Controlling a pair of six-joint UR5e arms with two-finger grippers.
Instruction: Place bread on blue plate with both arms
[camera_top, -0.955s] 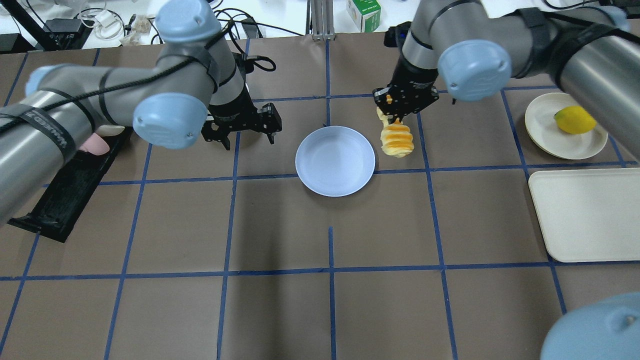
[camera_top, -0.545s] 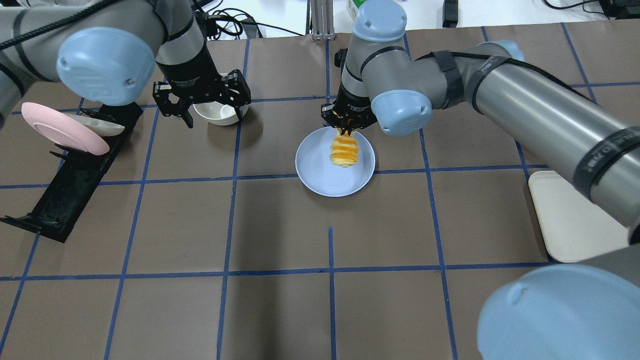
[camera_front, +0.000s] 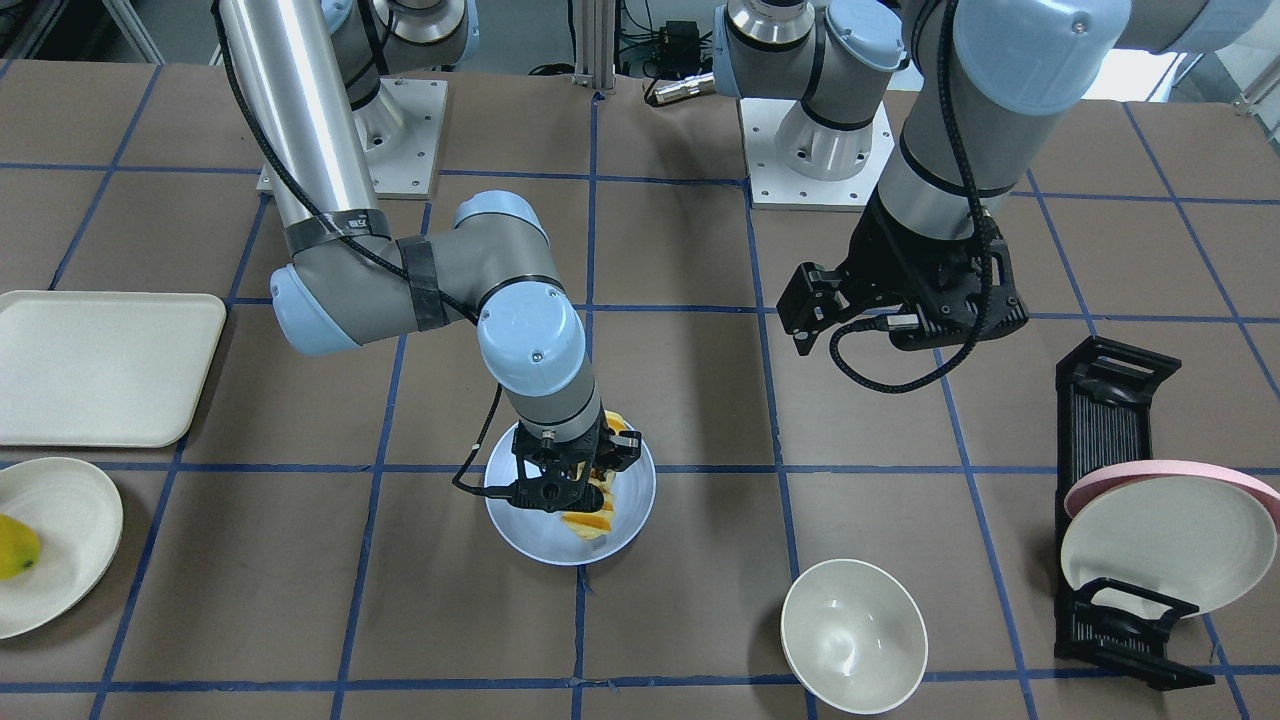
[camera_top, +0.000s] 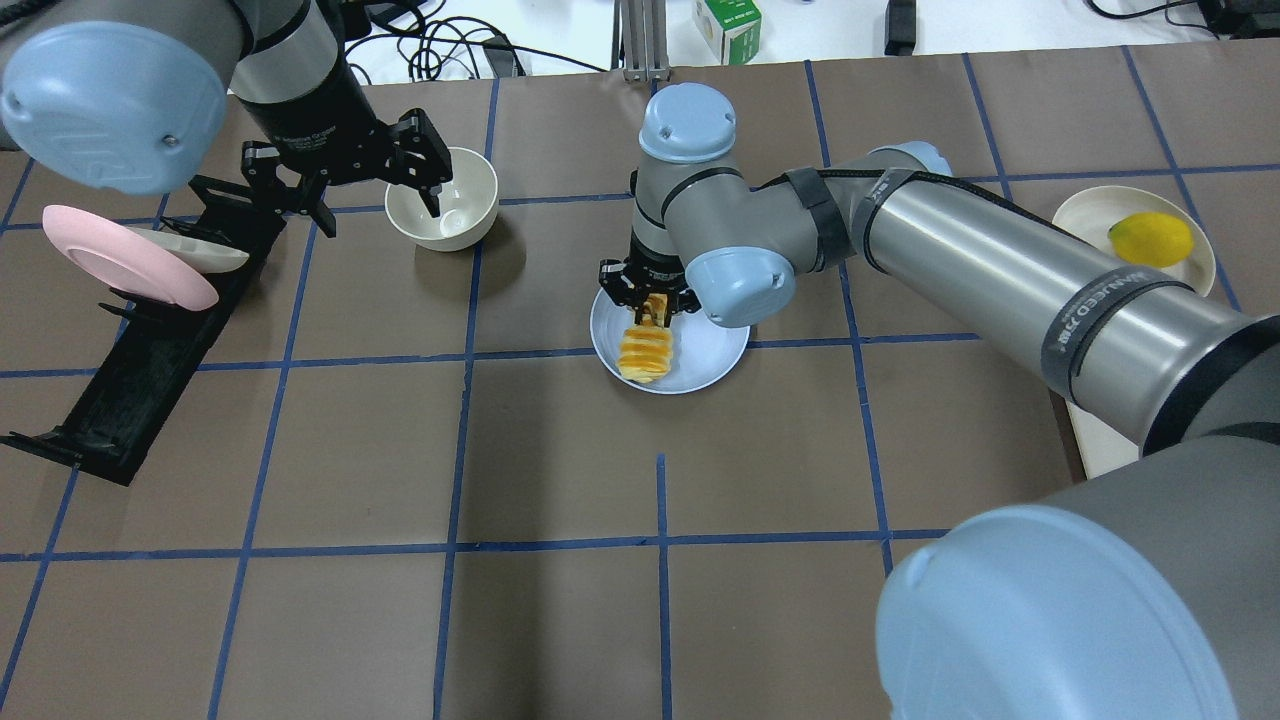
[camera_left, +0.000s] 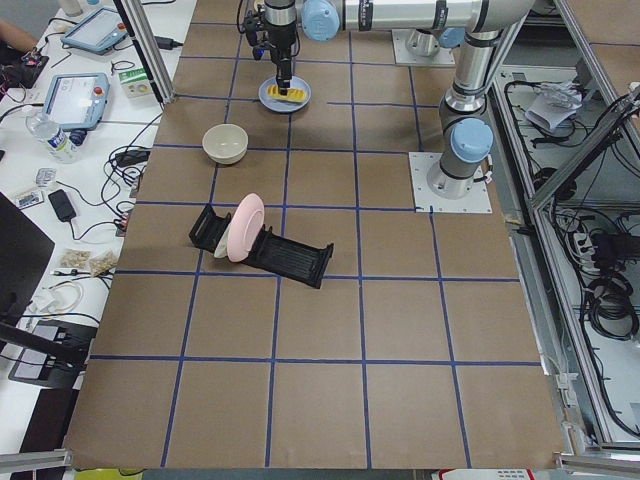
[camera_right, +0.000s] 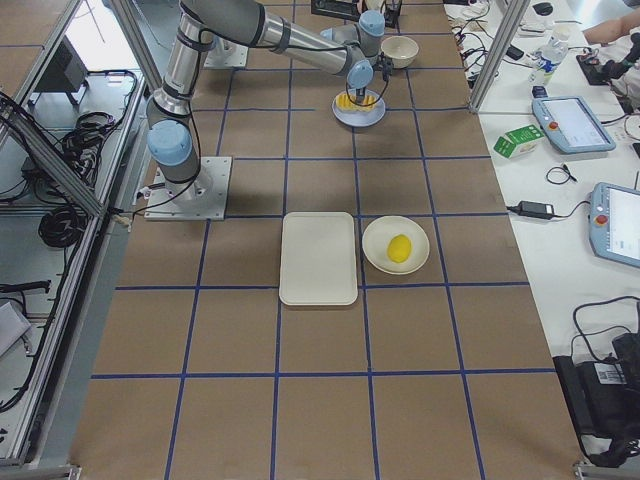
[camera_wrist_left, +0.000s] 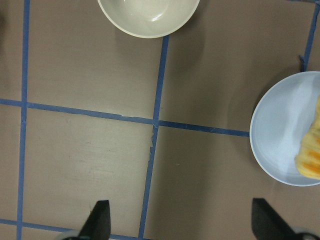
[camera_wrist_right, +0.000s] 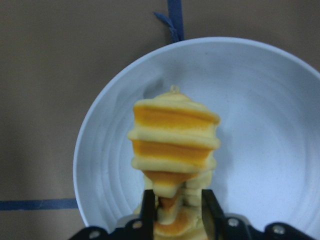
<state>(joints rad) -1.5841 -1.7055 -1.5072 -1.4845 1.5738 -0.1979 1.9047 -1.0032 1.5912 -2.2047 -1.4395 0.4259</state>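
The bread (camera_top: 645, 352) is an orange and pale yellow ridged loaf, held at one end by my right gripper (camera_top: 648, 303), which is opening to let it go. The loaf reaches over the left front part of the blue plate (camera_top: 715, 345). I cannot tell whether it touches the plate. The right wrist view shows the bread (camera_wrist_right: 175, 145) over the plate (camera_wrist_right: 270, 125). In the front-facing view the right gripper (camera_front: 565, 478) stands over the plate (camera_front: 635, 490). My left gripper (camera_top: 380, 205) is open and empty, next to the white bowl, well left of the plate (camera_wrist_left: 280, 130).
A white bowl (camera_top: 442, 210) stands back left of the plate. A black rack (camera_top: 150, 350) with a pink-rimmed plate (camera_top: 130, 255) is at the far left. A cream plate (camera_top: 1085, 235) with a lemon (camera_top: 1150, 240) and a cream tray (camera_front: 100, 365) are at the right.
My right gripper carried the bread from the plate's right side to over the plate, then toward its left front. My left arm swung left and back, away from the bowl, still open.
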